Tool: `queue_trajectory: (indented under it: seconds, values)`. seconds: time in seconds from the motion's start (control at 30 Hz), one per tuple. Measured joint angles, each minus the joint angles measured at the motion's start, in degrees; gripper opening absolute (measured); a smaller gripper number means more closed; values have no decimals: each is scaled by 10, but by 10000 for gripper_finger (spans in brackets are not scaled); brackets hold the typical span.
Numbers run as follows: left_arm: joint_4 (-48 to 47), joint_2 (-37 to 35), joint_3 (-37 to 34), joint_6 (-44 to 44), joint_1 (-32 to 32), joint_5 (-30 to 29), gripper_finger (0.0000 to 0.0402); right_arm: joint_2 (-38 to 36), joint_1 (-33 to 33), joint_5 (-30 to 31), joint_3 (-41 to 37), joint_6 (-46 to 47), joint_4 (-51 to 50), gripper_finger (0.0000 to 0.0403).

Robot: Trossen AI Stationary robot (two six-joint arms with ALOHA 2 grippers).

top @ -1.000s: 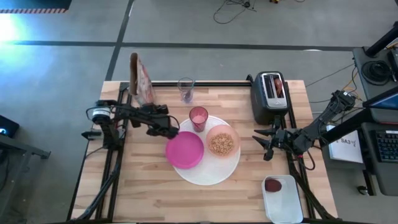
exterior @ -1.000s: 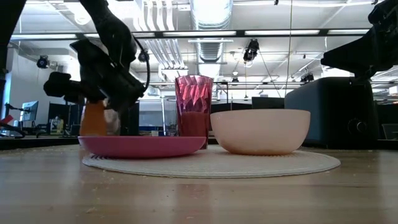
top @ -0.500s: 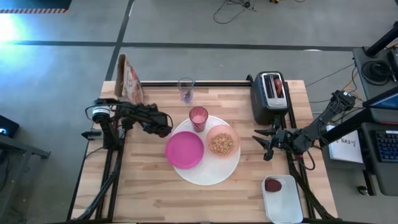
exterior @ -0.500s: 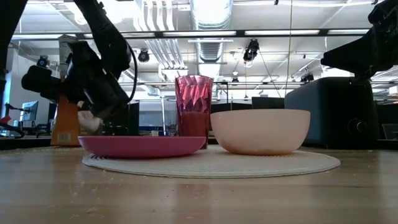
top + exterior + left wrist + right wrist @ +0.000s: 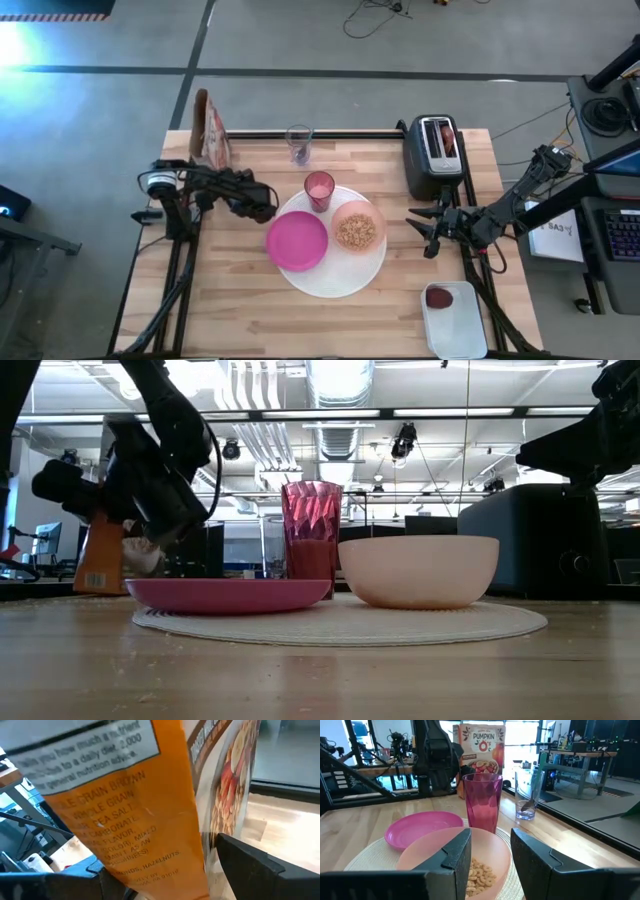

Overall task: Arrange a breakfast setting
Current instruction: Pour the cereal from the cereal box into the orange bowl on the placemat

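My left gripper (image 5: pixel 222 170) is shut on an orange cereal box (image 5: pixel 210 128) at the table's far left corner; the box shows close up in the left wrist view (image 5: pixel 150 820) and in the low view (image 5: pixel 100 555). The big white placemat (image 5: pixel 340 282) carries the magenta plate (image 5: pixel 297 241), the pale pink bowl (image 5: pixel 358 231) with cereal in it, and the pink tumbler (image 5: pixel 319 188). The clear glass (image 5: pixel 299 143) stands beyond them; a spoon (image 5: pixel 529 802) seems to stand in it. My right gripper (image 5: pixel 425 232) is open and empty at the table's right side. My left gripper pinches the cereal box between its two fingers, one on the printed front face (image 5: pixel 220 827), the other on the hidden back face. The fingers come level from the near side, along the broad faces. The box leans a little; I cannot tell whether its bottom touches the table.
A black toaster (image 5: pixel 432 158) stands at the far right with something red-brown in its slot. A white tray (image 5: pixel 455 320) at the near right holds the dark red round fruit (image 5: pixel 439 297). Bare wood lies along the near edge and left of the placemat.
My left gripper has carried the cereal box a little toward the table's left edge, at the far left corner. The box stood upright on the way and now leans a little. My right arm has kept still.
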Motion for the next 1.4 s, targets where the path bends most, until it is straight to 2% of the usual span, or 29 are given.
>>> queue_trajectory:
  seconds: [0.3, 0.77, 0.93, 1.4]
  values:
    - [-1, -26, 0, 53, -20, -11, 261, 0, 0, 0, 0, 0, 0, 128]
    - [0, -56, -2, 69, -20, -31, 261, 0, 0, 0, 0, 0, 0, 128]
    - [0, -104, -5, 82, -20, -42, 261, 0, 0, 0, 0, 0, 0, 128]
    - [0, -287, 19, 243, -20, -99, 261, 0, 0, 0, 0, 0, 0, 128]
